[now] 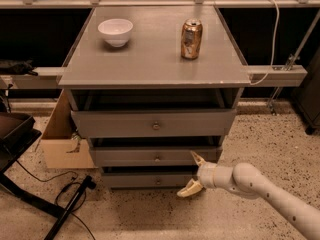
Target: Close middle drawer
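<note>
The middle drawer [150, 156] is the low grey front with a small round knob, second of three in the grey cabinet [155, 59]. It sits pushed in behind the line of the taller top drawer [152, 123], which stands out a little. The lowest drawer [145, 180] shows below it. My gripper [186, 174] is at the right end of the middle drawer's front, low and close to the cabinet, with its cream fingers [196, 159] spread open and holding nothing. The white arm [260, 189] comes in from the lower right.
A white bowl [116, 31] and a bronze can [191, 39] stand on the cabinet top. A cardboard box [60, 144] sits at the cabinet's left, with a black chair base [17, 139] and floor cables [75, 194] beside it. A rail [277, 75] runs behind.
</note>
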You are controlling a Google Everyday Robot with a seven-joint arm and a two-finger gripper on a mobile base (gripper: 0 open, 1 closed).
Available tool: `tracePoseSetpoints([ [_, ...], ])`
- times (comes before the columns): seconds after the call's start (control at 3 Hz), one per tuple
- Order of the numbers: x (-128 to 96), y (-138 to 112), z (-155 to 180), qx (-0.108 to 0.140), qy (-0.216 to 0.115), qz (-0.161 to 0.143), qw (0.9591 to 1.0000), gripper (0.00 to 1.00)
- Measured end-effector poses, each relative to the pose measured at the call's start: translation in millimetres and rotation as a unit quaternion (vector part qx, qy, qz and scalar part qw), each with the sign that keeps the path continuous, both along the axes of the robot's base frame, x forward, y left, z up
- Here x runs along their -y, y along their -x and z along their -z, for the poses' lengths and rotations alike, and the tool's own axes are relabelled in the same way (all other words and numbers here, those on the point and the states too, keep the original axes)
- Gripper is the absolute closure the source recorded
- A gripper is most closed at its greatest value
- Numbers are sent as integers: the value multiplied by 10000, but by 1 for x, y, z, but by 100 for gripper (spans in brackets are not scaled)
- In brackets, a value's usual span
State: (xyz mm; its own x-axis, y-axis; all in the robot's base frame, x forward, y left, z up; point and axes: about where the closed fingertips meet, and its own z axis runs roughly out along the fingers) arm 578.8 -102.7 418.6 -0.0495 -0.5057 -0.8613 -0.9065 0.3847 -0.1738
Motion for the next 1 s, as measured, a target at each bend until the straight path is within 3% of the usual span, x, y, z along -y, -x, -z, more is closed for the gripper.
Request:
tracePoseSetpoints([
  [0.33, 0, 0, 0, 0, 0, 0, 10000, 19],
  [0.67, -5, 13, -15, 75, 193, -239, 9995, 50],
  [1.0, -11, 41, -44, 1, 824, -753, 9938, 73],
])
